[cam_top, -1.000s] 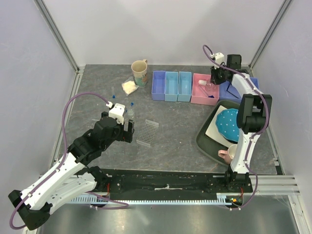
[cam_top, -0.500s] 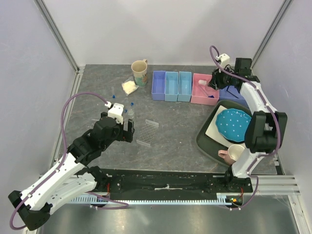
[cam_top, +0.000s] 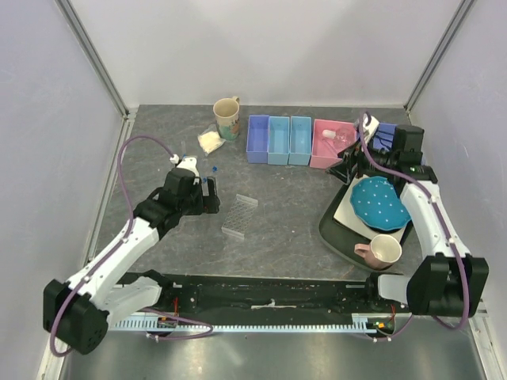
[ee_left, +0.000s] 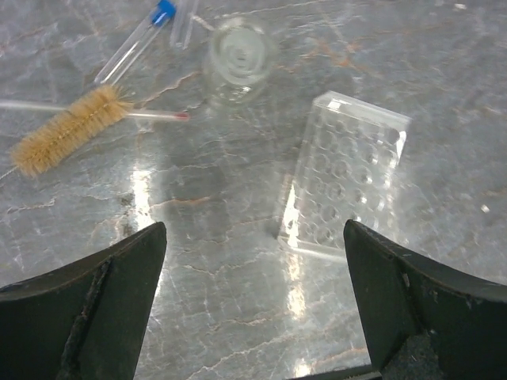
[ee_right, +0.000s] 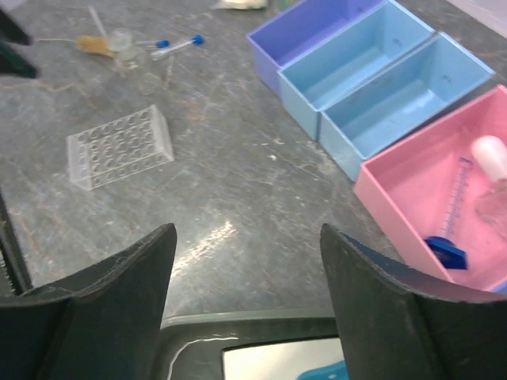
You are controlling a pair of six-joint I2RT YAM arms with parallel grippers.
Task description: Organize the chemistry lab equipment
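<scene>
My left gripper (cam_top: 211, 198) hangs open over the grey table, nothing between its fingers (ee_left: 95, 309). Just ahead of it lie the clear plastic tube rack (ee_left: 344, 178), a small clear glass vessel (ee_left: 238, 67), a bristle brush (ee_left: 67, 138) and a blue-capped tube (ee_left: 135, 47). My right gripper (cam_top: 346, 170) is open and empty above the dark tray's rim (ee_right: 261, 323). The pink bin (ee_right: 428, 186) just behind it holds a white-stoppered flask (ee_right: 491, 162) and a blue-tipped tube (ee_right: 447, 245). The rack (cam_top: 240, 215) lies mid-table; the powder bag (cam_top: 209, 141) is at the back left.
A purple bin (cam_top: 258, 138) and two light blue bins (cam_top: 278, 139) stand beside the pink one (cam_top: 331, 146). A cream mug (cam_top: 227, 117) is behind the bag. The tray (cam_top: 333, 226) carries a blue dotted plate (cam_top: 380, 202) and a pink mug (cam_top: 382, 252).
My right gripper has pulled back from over the pink bin to the tray's edge, its jaws opening wide. The left gripper has shifted slightly towards the tubes, still open.
</scene>
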